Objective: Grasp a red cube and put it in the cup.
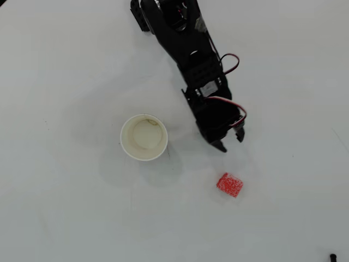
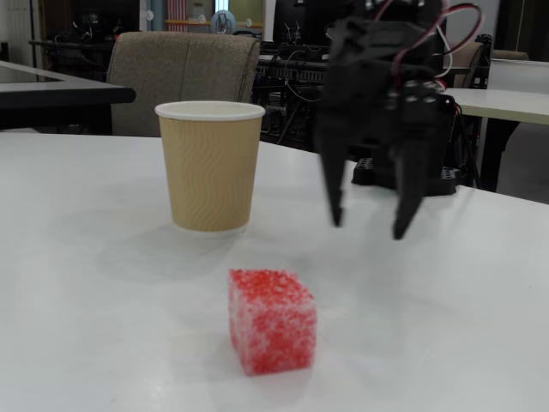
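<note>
The red cube point(image 1: 229, 184) point(image 2: 271, 320) lies on the white table, speckled with white flecks, nothing touching it. The cup point(image 1: 144, 137) point(image 2: 210, 163) stands upright to its left in the overhead view, tan-walled with a white rim and nothing inside that I can see. My black gripper point(image 1: 231, 141) point(image 2: 369, 225) hangs above the table a little short of the cube, between it and the arm's base. It is open, its two fingers spread wide with nothing between them.
The arm's base point(image 1: 158, 13) sits at the top of the overhead view. A chair point(image 2: 184, 77) and other desks stand beyond the table's far edge. A small dark object point(image 1: 332, 256) lies at the bottom right corner.
</note>
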Controlling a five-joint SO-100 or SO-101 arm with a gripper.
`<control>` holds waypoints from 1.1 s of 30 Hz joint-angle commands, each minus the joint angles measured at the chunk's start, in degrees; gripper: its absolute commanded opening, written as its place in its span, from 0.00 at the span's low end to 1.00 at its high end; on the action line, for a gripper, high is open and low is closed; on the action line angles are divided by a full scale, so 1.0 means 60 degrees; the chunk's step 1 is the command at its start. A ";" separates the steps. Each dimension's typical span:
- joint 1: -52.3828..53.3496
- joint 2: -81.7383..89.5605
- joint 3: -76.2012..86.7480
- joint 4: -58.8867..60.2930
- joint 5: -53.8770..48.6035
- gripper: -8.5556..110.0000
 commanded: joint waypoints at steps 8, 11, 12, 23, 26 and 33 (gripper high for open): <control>0.1304 -0.0059 -0.0996 -0.0337 -0.0337 0.28; 0.1348 -0.0410 -0.1260 -0.0469 -0.0337 0.28; 0.1362 -0.0571 -0.1406 -0.0483 -0.0337 0.28; 0.1523 -0.3105 -0.3794 -0.0645 -0.0322 0.28; 0.1553 -0.3618 -0.4233 -0.0732 -0.0322 0.28; 0.1597 -0.4263 -0.4761 -0.0894 -0.0381 0.28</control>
